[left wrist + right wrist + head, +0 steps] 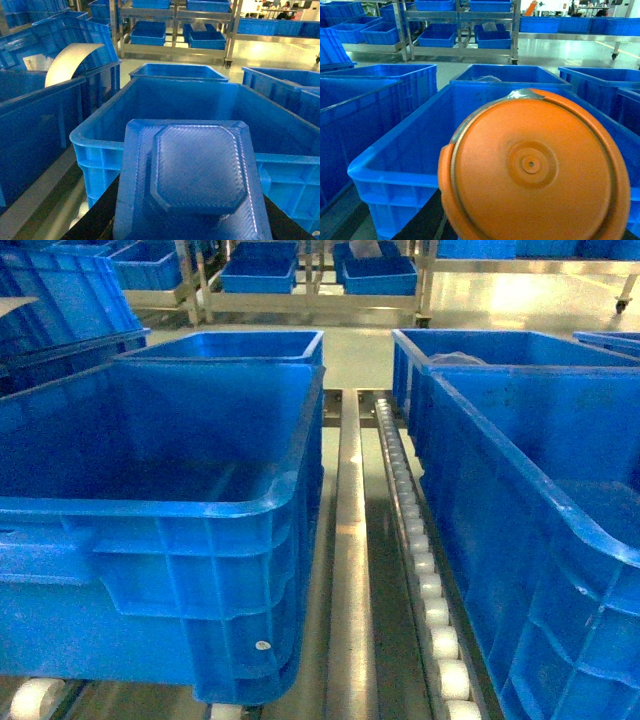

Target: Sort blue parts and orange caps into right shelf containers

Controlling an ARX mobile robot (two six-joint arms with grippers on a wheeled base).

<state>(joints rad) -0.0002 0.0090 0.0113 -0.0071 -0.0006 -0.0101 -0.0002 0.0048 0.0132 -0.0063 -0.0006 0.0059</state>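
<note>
A blue part (pixel 195 175), a flat textured plate with a raised octagonal centre, fills the lower left wrist view. My left gripper (pixel 192 222) is shut on it, fingers mostly hidden behind it, just short of a large blue container (pixel 95 137). In the right wrist view a round orange cap (pixel 535 165) sits in my right gripper (pixel 530 227), which is shut on it in front of another blue container (pixel 390 172). The head view shows two big containers, left (pixel 150 505) and right (pixel 530 490), with neither gripper in view.
A roller track (pixel 425 570) and a metal rail (pixel 348 540) run between the two rows of crates. More blue crates stand behind them. Metal racks with smaller blue bins (pixel 260 275) line the back. A curved white sheet (pixel 70 60) sticks out of a left-hand crate.
</note>
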